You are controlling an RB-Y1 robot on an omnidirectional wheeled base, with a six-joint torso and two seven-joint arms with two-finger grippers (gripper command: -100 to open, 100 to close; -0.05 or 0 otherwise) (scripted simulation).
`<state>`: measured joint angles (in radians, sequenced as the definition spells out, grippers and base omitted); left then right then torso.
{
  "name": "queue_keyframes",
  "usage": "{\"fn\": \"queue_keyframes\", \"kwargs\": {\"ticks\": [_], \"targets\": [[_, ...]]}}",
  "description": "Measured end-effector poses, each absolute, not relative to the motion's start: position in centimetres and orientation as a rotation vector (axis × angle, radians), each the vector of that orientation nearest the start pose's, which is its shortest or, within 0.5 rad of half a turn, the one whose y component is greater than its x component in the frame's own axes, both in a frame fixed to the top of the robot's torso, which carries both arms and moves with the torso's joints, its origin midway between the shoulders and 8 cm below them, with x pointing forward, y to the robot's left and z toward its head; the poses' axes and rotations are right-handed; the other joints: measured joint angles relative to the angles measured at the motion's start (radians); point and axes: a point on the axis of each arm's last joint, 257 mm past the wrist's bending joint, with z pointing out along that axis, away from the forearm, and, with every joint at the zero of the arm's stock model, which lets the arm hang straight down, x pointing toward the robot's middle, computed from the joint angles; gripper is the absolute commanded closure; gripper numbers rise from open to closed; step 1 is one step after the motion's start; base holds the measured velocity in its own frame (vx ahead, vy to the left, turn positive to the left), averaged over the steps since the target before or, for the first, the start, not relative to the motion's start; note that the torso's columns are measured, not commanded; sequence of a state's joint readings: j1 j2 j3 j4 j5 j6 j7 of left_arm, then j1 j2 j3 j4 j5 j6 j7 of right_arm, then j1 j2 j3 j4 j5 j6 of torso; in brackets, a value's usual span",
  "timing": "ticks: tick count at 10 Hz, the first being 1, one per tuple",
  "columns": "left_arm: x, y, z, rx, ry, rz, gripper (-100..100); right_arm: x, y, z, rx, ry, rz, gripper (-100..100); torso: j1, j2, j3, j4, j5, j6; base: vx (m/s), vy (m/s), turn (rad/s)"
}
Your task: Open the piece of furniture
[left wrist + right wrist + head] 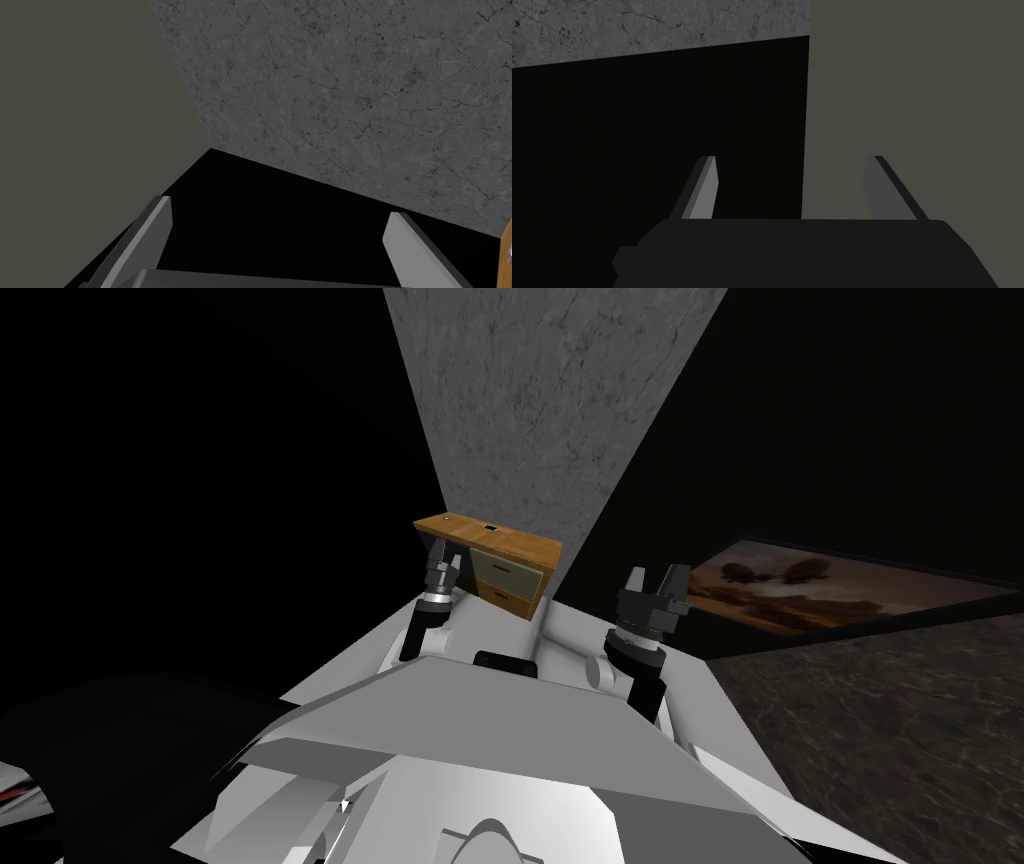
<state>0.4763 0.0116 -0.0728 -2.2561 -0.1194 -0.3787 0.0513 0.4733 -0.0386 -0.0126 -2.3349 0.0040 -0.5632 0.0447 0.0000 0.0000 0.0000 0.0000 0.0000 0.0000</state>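
A small wooden cabinet point(495, 560) stands ahead of me in front of a grey mottled wall. It has a brown top, a pale drawer front point(507, 568) with a dark handle, and a brown drawer front point(510, 599) below it. Both drawers look closed. My left gripper point(447, 551) is raised just in front of the cabinet's left end, apart from the drawers. Its fingers are open point(280, 235) with nothing between them, and a sliver of the cabinet's wooden edge point(506, 252) sits beside one finger. My right gripper point(655, 579) hangs to the right of the cabinet, also open point(792, 186) and empty.
The grey mottled wall rises behind the cabinet, with black areas on both sides. A framed brownish picture point(790, 584) hangs on the dim wall at the right. A flat olive-grey surface point(75, 125) lies close to my left hand.
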Motion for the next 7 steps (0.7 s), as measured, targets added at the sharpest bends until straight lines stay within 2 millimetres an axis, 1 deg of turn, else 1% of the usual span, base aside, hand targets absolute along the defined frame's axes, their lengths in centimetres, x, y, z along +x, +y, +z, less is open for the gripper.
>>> {"fn": "queue_keyframes", "kwargs": {"ticks": [1, 2, 7], "targets": [[37.41, 24.25, -0.43, -0.704, 0.767, -1.32, 0, 32.16, -26.95, 6.78, 0.495, 0.554, 1.288, 0, 0.0, 0.04, -0.082, 0.041, 0.0, 0.0, 0.0, 0.0, 0.0], [37.4, 24.25, -0.42, -0.704, 0.767, -1.32, 0, 32.16, -26.95, 6.78, 0.495, 0.554, 1.288, 0, 0.0, 0.104, -0.209, 0.105, 0.0, 0.0, 0.0, 0.0, 0.0], [37.4, 24.25, -0.41, -0.703, 0.767, -1.32, 0, 32.16, -26.94, 6.79, 0.495, 0.554, 1.288, 0, 0.0, 0.47, -0.939, 0.47, 0.0, 0.0, 0.0, 0.0, 0.0]]}}
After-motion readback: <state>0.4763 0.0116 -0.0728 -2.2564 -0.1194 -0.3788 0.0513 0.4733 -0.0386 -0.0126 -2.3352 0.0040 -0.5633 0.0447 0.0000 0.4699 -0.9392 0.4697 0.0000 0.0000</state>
